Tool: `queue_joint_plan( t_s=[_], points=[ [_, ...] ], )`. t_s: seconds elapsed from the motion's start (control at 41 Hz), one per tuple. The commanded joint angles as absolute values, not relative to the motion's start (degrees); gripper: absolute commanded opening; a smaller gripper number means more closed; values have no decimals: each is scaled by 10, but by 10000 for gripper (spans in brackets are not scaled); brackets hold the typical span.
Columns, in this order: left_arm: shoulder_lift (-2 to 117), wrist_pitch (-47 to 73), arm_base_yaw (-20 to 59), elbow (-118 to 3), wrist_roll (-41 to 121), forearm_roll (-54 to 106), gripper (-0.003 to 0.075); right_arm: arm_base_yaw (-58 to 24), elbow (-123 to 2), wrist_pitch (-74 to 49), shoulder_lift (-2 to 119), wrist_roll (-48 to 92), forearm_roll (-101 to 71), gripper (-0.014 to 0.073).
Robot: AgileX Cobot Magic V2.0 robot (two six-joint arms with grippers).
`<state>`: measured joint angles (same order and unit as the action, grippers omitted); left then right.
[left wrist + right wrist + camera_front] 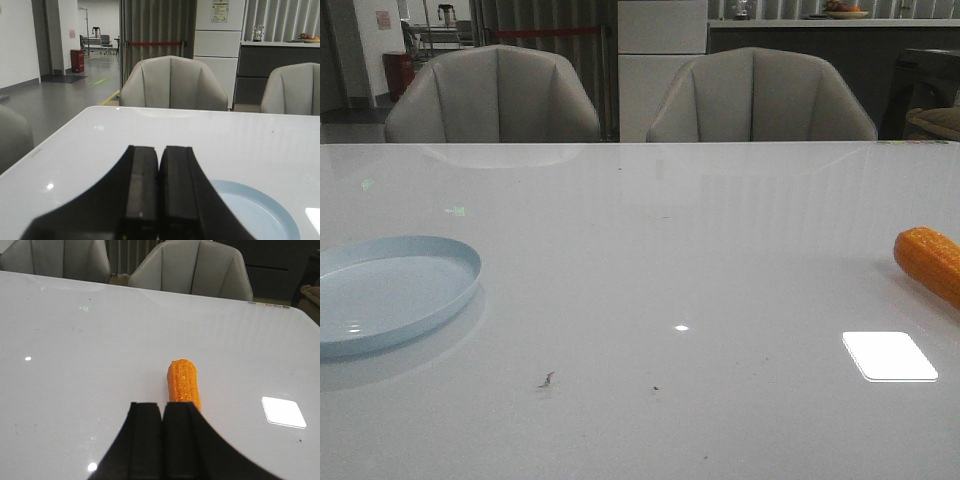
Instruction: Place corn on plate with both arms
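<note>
Right wrist view: right pincer [162, 440] closed, empty, just short of corn [184, 382] lying flat on counter [660, 260], likely lined up for pickup; left pincer [159, 192] closed, empty, near plate [270, 215], well apart from corn.

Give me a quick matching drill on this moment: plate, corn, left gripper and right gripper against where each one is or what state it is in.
Things:
1. plate
2. corn
3. left gripper
4. right gripper

Places or states:
A. shut, with the cob on the table just beyond its fingers
B. on the table at the right edge of the front view
C. shut, with the pale blue rim just beyond its fingers
D. empty, on the table at the left of the front view

Pairs: 1-D, 2-B, 3-C, 4-A
</note>
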<state>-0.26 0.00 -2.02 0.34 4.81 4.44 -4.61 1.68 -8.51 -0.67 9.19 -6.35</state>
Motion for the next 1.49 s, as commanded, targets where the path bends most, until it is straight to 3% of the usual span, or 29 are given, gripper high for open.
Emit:
queue_joint_plan(
  t_s=[0.0,0.22,0.659,0.952,1.197,1.465],
  points=[
    [-11,-60,-20,24,42,48,87,-45,4,-37,-19,93,-57,31],
    [-11,-84,-20,24,42,48,87,-45,4,-6,-19,93,-57,31],
    [-11,-219,-20,-20,42,49,87,-45,-38,172,-19,91,-62,31],
    [16,-155,-20,-225,42,46,87,-45,-254,72,18,91,-62,31],
    [128,-126,-20,-370,42,44,87,-45,-380,42,130,91,-62,31],
    [250,-4,-20,-479,42,44,87,-45,-492,-150,265,91,-62,31]
  ],
)
